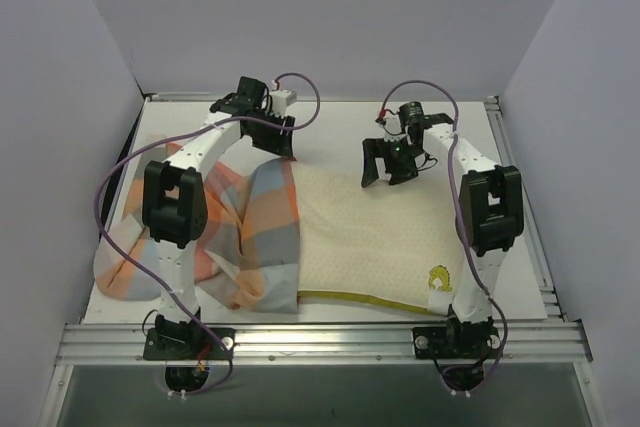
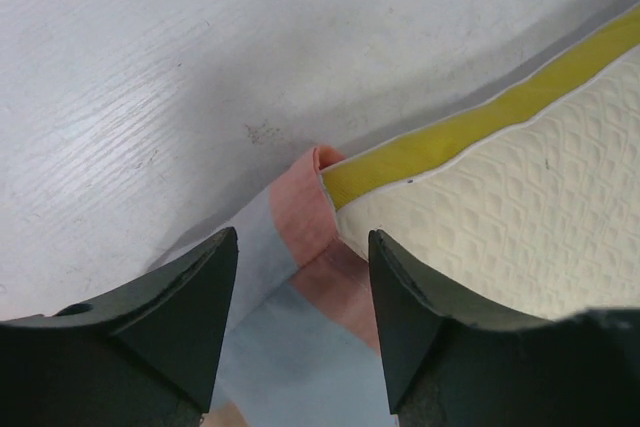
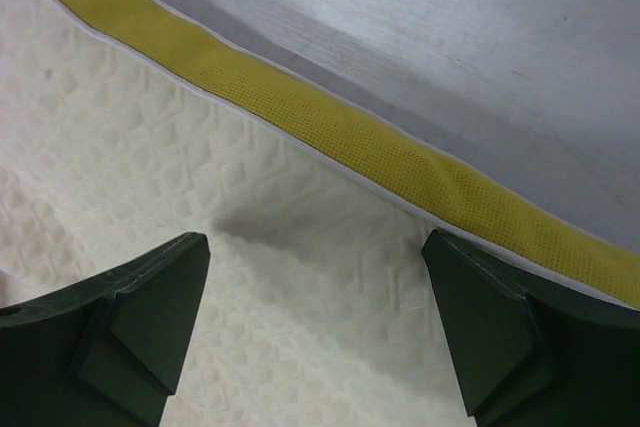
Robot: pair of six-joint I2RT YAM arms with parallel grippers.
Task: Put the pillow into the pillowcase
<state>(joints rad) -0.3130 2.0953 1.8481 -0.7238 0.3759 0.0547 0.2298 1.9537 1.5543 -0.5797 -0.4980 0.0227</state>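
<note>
Your left jaws stand open over the pillowcase hem, right jaws open above the pillow, likely poised to regrip.

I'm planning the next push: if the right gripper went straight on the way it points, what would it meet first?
Probably the pillow, on its cream top just inside its yellow edge; the right gripper hangs open above it.
</note>
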